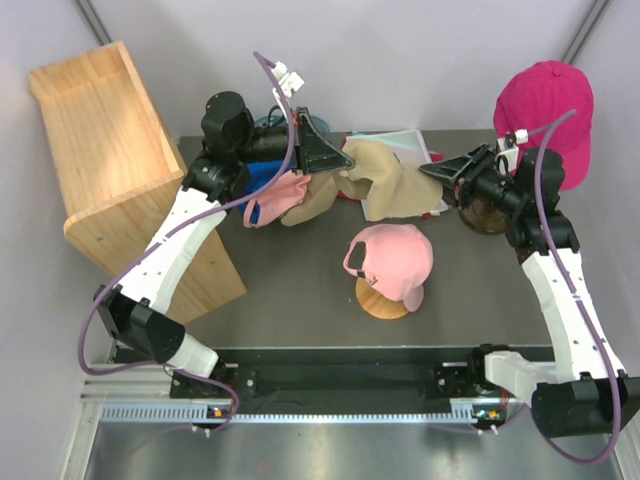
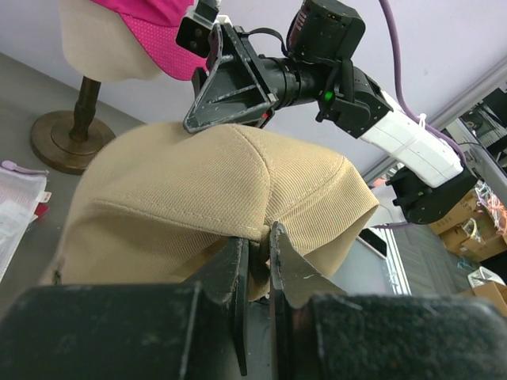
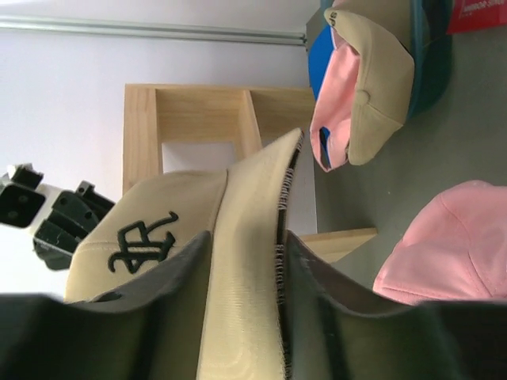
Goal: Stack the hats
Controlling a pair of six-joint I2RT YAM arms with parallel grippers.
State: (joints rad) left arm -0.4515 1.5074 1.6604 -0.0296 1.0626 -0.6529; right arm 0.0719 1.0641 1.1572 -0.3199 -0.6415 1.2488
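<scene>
A tan hat (image 1: 395, 190) hangs stretched above the table between both grippers. My left gripper (image 1: 350, 162) is shut on its back edge (image 2: 198, 182), with cloth pinched between the jaws (image 2: 255, 229). My right gripper (image 1: 425, 172) is closing on its brim (image 3: 247, 236), and the crown shows a dark logo (image 3: 150, 237). A pile at the back left holds a blue hat (image 3: 321, 47), a pink hat (image 1: 275, 200), another tan hat (image 3: 380, 79) and a dark green hat (image 3: 432, 71). A light pink hat (image 1: 395, 255) sits on a round wooden stand (image 1: 380, 303). A magenta hat (image 1: 545, 100) sits on the mannequin head (image 2: 95, 39). No black hat shows.
A wooden shelf box (image 1: 100, 150) stands at the left edge of the table. The mannequin's round brown base (image 1: 485, 215) is right beside my right gripper. A clear bag with papers (image 1: 400, 140) lies at the back.
</scene>
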